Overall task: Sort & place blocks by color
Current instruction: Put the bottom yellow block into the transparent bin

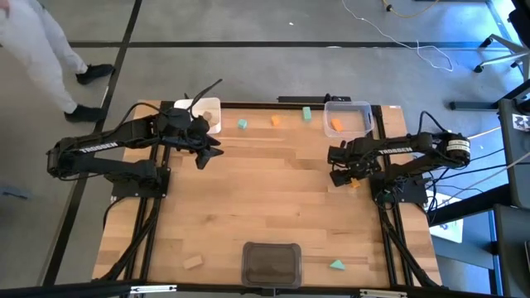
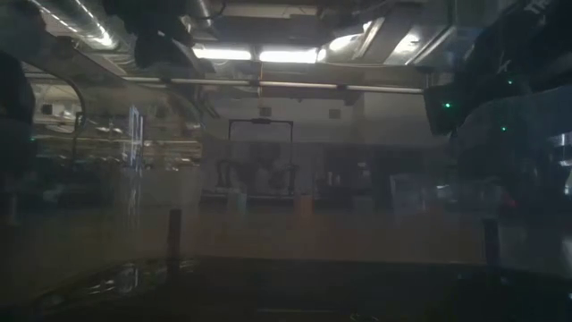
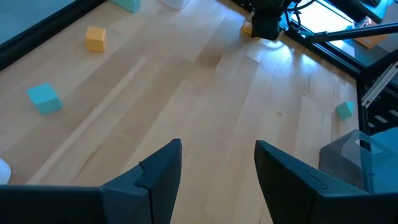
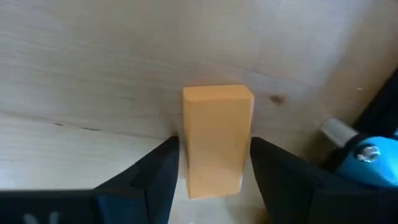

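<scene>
An orange bar (image 4: pixel 216 140) lies flat on the wooden table near its right edge, between the fingers of the right gripper (image 4: pixel 214 171), which sit just beside its long sides. An orange block (image 1: pixel 336 125) rests inside the clear tray at the far right. Along the far edge lie a teal cube (image 1: pixel 243 124), an orange cube (image 1: pixel 276 121) and a teal bar (image 1: pixel 306 113), set apart. Near the front edge lie a pale wood block (image 1: pixel 193 262) and a teal wedge (image 1: pixel 337 265).
</scene>
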